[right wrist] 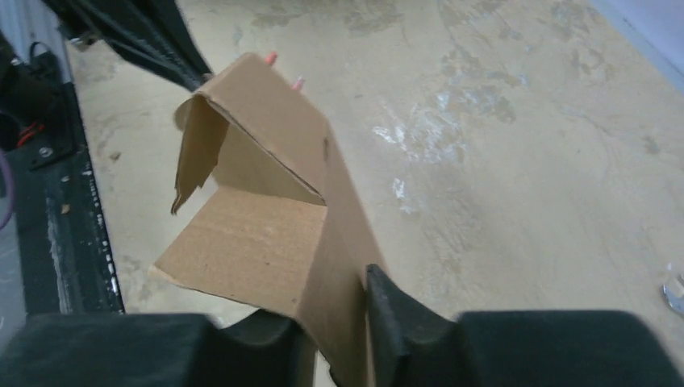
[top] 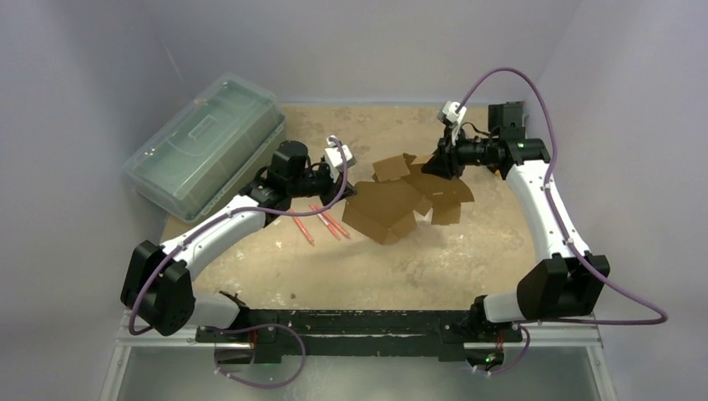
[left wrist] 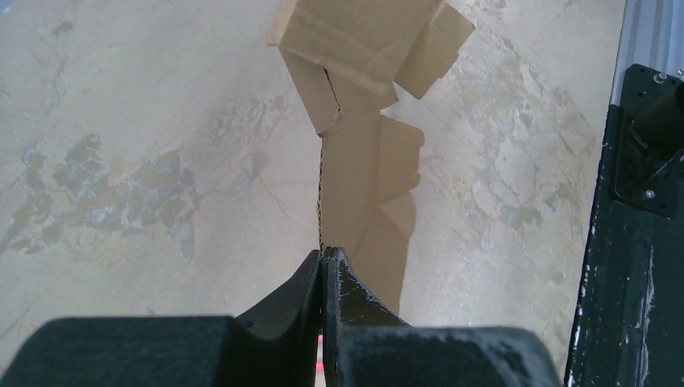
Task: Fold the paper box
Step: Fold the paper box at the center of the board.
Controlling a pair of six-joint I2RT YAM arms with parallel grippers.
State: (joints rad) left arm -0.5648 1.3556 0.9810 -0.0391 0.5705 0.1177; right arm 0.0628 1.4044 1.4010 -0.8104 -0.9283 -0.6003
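The plain brown die-cut cardboard paper box, half-formed with flaps splayed, hangs over the middle of the sandy table between both arms. The left gripper is pinched tight on 1 thin edge. The right gripper straddles a panel, jaws narrow; I cannot tell if they press. It looks light, stiff across panels and floppy at creases, so grip panels near folds, not tabs

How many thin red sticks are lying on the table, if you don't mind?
3. Two red sticks lie side by side just left of the paper box; a third lies slightly further left. Others may be hidden under the cardboard.
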